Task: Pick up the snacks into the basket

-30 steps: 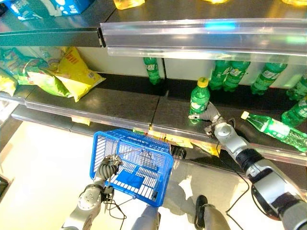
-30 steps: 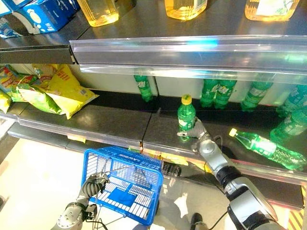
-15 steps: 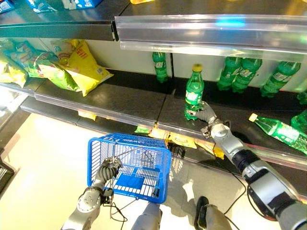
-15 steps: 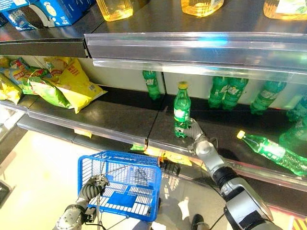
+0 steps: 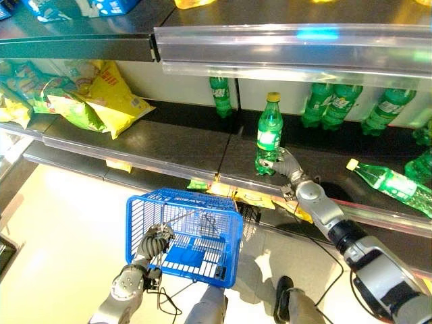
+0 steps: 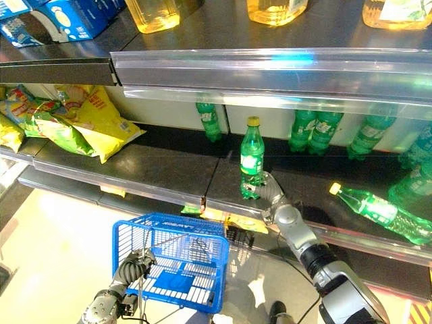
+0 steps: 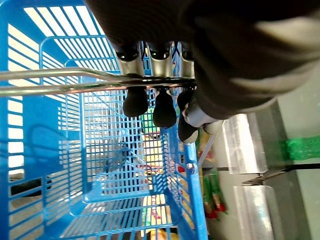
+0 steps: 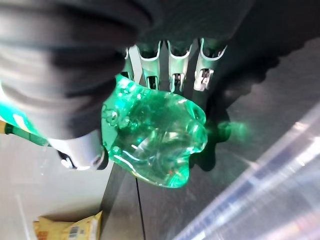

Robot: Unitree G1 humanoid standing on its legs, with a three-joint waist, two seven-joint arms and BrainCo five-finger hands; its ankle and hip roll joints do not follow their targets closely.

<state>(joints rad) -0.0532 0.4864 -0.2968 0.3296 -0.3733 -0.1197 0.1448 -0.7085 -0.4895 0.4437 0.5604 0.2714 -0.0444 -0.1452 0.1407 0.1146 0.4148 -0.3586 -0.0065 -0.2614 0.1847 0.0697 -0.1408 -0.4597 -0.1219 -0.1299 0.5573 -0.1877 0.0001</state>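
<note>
Shelf [image 5: 169,145] carried yellow snack bags [image 5: 111,98] at its left end. Your right hand [image 5: 289,169] gripped an upright green bottle [image 5: 268,135] low on its body. Your left hand [image 5: 154,241] was curled round the handle of the blue basket [image 5: 185,233] below.

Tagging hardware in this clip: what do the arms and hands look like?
Both arms are silver-grey, jointed segments with darker bands. Each ends in a dark ribbed cover over wrist and hand back. The left hand and right hand have silver metal fingers with rounded dark tips and a thumb set apart. No markings readable.
</note>
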